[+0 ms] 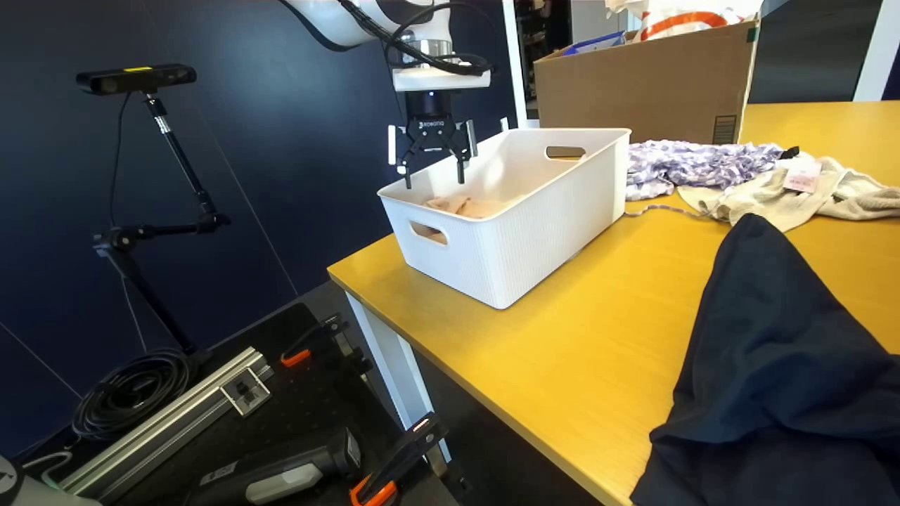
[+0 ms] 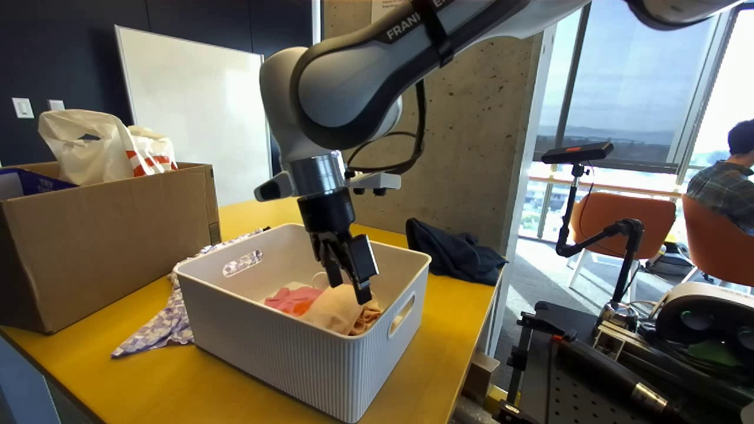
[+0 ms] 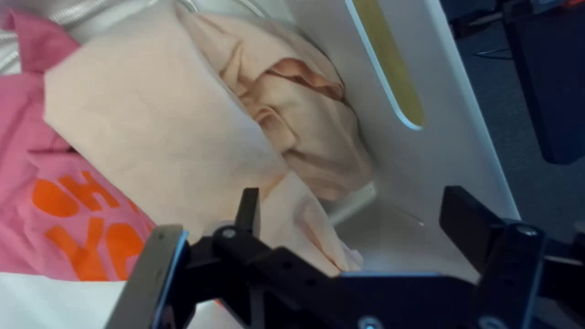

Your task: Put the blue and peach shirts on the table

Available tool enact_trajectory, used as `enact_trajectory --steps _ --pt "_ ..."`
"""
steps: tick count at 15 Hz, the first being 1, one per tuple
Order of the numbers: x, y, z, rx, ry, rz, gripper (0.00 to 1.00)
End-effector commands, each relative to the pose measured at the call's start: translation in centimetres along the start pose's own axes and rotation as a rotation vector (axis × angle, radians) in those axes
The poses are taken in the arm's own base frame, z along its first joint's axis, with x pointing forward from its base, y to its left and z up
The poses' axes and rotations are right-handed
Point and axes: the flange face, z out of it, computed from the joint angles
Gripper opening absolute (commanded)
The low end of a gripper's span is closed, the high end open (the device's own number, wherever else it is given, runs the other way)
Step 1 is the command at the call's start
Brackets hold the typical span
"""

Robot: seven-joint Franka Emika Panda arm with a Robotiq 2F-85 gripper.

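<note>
Progress looks halfway: we judge the rumpled navy cloth (image 1: 766, 379) done, lower right on the yellow table (image 1: 576, 344); the peach fabric shirt (image 3: 192, 128) waits in the white plastic bin (image 1: 538, 239), black gripper (image 1: 434, 180) spread.

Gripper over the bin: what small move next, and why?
Probably shift the open gripper slightly toward the peach shirt before lowering: nothing is held, and in the wrist view one finger overlaps the shirt while the other overlaps the wall of the bin.
</note>
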Motion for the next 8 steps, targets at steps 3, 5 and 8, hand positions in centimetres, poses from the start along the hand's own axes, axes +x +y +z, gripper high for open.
enact_trajectory --steps 3,5,8 --pt "-4.7 3.2 1.2 -0.19 0.066 0.037 1.0" --pt "-4.1 4.3 2.8 -0.237 0.113 0.033 1.0" --pt "-2.0 4.5 5.1 -0.268 0.17 0.007 1.0"
